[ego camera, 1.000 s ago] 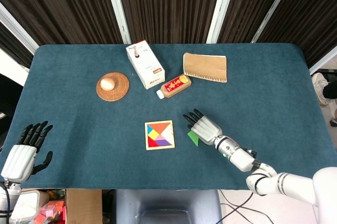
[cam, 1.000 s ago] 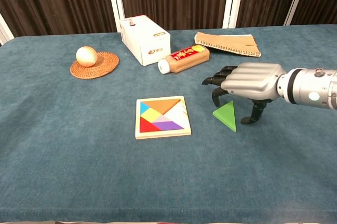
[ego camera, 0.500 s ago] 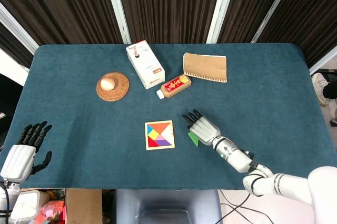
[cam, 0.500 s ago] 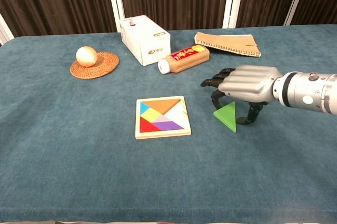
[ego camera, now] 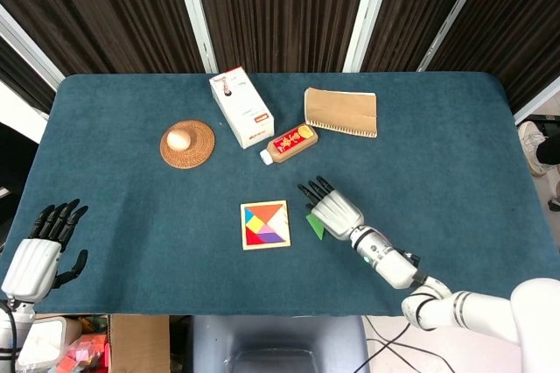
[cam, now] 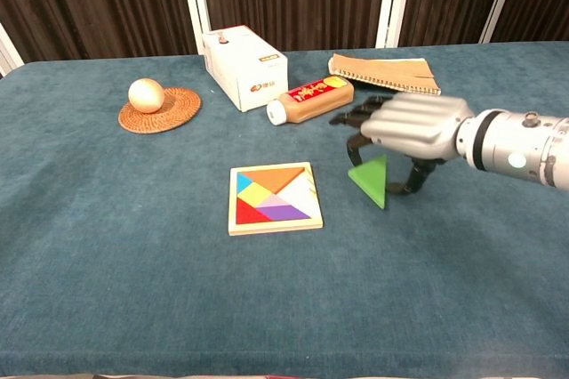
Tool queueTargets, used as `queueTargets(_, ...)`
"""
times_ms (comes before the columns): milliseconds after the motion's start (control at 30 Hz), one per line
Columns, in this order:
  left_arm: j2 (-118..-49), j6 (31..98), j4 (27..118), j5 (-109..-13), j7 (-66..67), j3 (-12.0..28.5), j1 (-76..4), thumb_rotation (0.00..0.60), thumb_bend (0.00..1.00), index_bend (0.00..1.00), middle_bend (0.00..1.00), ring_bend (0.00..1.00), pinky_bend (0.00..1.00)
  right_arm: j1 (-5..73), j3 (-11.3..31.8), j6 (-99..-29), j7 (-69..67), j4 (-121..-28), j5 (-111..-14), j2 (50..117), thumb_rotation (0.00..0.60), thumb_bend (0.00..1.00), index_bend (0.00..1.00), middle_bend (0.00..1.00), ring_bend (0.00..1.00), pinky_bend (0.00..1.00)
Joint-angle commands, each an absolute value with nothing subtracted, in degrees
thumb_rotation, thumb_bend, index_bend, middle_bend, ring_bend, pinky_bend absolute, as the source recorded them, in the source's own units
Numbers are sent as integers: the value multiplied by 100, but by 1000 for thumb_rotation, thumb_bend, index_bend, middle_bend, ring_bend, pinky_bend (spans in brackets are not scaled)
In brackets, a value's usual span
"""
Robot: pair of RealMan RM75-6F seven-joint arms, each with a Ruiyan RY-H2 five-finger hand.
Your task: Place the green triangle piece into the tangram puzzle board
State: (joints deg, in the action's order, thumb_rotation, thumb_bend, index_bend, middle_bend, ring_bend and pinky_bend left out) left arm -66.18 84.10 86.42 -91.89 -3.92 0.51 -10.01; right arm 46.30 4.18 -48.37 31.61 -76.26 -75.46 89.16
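Dark pleated curtains with pale vertical posts hang behind a tabletop (ego camera: pixel 455 180) covered in teal cloth. Near the middle of it lies the tangram puzzle board (ego camera: pixel 265 225) (cam: pixel 274 198), a square wooden frame already filled with coloured pieces except for a pale gap along its right side. Just to the right of the board, the right hand (ego camera: pixel 333 210) (cam: pixel 411 126) is arched palm-down over the green triangle piece (ego camera: pixel 315 225) (cam: pixel 372 181), its dark fingers (cam: pixel 354 117) curled down on the far side and its thumb on the near side; the triangle is pinched between them, tilted up on edge, and whether its lower corner touches the cloth I cannot tell. The triangle is apart from the board and not in the gap. Beyond the board stands a reddish-brown bottle (ego camera: pixel 291 143) (cam: pixel 310 99) lying on its side with its white cap toward the left, and behind that a white carton (ego camera: pixel 241 106) (cam: pixel 243 66). To the right of the bottle rests a tan notebook (ego camera: pixel 341 111) (cam: pixel 385 74). Far left of the board, a round woven coaster (ego camera: pixel 187 144) (cam: pixel 160 109) carries an egg (ego camera: pixel 178 138) (cam: pixel 146 92). The left hand (ego camera: pixel 39 255) hovers over the near left corner of the tabletop, fingers spread and holding nothing, seen only in the head view.
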Motion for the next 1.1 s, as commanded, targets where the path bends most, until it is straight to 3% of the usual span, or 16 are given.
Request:
queueTargets(33, -6635, 8449, 8604, -9231, -417, -7, -962, 600, 489, 0, 0, 0, 0, 4580, 526, -5373, 3147, -7623, -7905, 9077, 600, 493, 649, 90, 0, 0)
queueTargets(233, -6664, 8468, 8552, -9301, -465, -29, -971, 600, 490, 0, 0, 0, 0, 4700, 638, -5833, 3675, -7215, -8241, 9626, 600, 493, 655, 105, 0, 0)
queueTargets(633, -6604, 8549, 8546, -9414, -605, -79, -952, 600, 490, 0, 0, 0, 0, 4952, 739, -5662, 4309, -6540, -8141, 10558, 600, 492, 677, 128, 0, 0)
queueTargets(1100, -6578, 8599, 8529, -9441, -674, -87, -936, 600, 490, 0, 0, 0, 0, 4966, 729, -5516, 4528, -6317, -7982, 10704, 600, 492, 675, 128, 0, 0)
